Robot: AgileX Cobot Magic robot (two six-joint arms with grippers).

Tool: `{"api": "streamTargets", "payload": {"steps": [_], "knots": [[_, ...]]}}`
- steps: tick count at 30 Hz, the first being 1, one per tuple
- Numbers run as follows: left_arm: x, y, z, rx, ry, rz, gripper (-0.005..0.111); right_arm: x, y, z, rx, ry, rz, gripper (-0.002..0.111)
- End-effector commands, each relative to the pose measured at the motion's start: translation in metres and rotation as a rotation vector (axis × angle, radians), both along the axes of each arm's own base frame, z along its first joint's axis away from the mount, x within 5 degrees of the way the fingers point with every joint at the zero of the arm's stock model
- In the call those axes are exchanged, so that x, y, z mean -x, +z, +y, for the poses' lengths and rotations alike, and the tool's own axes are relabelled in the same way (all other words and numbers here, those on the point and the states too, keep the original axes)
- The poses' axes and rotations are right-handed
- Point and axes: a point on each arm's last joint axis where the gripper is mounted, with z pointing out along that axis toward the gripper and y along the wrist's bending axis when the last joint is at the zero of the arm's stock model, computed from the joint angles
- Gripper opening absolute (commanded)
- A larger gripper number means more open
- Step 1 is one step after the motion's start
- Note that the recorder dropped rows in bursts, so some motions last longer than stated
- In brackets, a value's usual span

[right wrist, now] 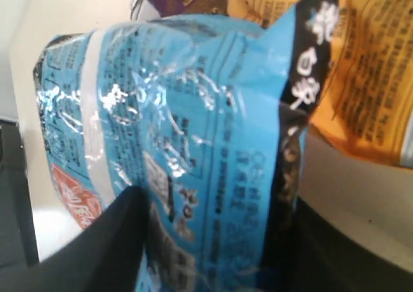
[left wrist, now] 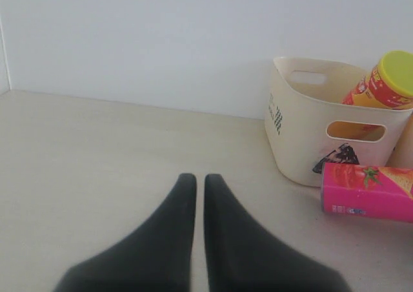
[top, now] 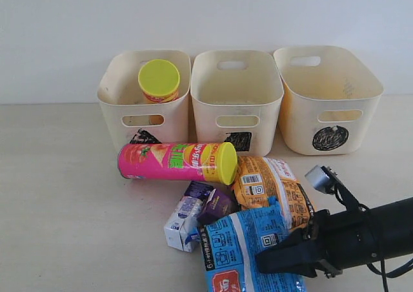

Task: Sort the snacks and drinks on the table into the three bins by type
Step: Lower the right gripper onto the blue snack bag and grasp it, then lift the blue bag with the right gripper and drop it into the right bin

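Observation:
The yellow-red can (top: 159, 81) leans tilted in the triangle bin (top: 113, 97). In front of the bins the pink-green can (top: 177, 161) lies on its side on the table (top: 58, 195). Below it sit the white and blue carton (top: 181, 222) and the purple carton (top: 217, 205), both touching the bags. The orange-brown bag (top: 271, 187) lies partly under the blue bag (top: 239, 250). My right gripper (top: 274, 260) is closing on the blue bag (right wrist: 193, 130), which crumples between the fingers of that gripper (right wrist: 216, 198). My left gripper (left wrist: 194, 179) is shut and empty, over bare table.
The square bin (top: 206, 98) and the circle bin (top: 368, 92) show nothing inside. A white wall stands behind the bins. In the left wrist view the triangle bin (left wrist: 303, 137) and the pink-green can (left wrist: 368, 192) are off to one side.

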Motion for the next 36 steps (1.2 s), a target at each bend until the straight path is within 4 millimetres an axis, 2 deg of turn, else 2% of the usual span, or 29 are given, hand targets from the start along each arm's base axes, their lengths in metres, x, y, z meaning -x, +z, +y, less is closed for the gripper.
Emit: {"api": "streamTargets", "payload": {"steps": [1, 6, 8, 15, 22, 27, 31, 36], "knots": [[0.0, 0.002, 0.0, 0.009, -0.001, -0.015, 0.004, 0.0, 0.0, -0.001, -0.01, 0.008, -0.012, 0.025], [0.0, 0.002, 0.0, 0.009, -0.001, -0.015, 0.004, 0.0, 0.001, -0.001, -0.021, 0.014, -0.017, 0.004], [0.0, 0.002, 0.0, 0.009, -0.001, -0.015, 0.004, 0.0, 0.001, -0.001, -0.021, 0.014, -0.017, 0.0], [0.0, 0.002, 0.0, 0.009, -0.001, -0.015, 0.004, 0.001, 0.004, 0.001, -0.06, 0.027, -0.018, 0.0], [0.0, 0.002, 0.0, 0.009, -0.001, -0.015, 0.004, -0.005, 0.02, 0.006, -0.177, 0.098, -0.021, 0.0], [0.0, 0.002, 0.0, 0.009, -0.001, -0.015, 0.004, -0.015, 0.031, 0.007, -0.171, 0.102, -0.026, 0.0], [0.0, 0.002, 0.0, 0.009, -0.001, -0.015, 0.004, -0.019, 0.059, 0.007, -0.159, 0.123, -0.089, 0.0], [0.0, 0.002, 0.0, 0.009, -0.001, -0.015, 0.004, -0.021, 0.118, 0.007, -0.172, 0.108, -0.251, 0.0]]}}
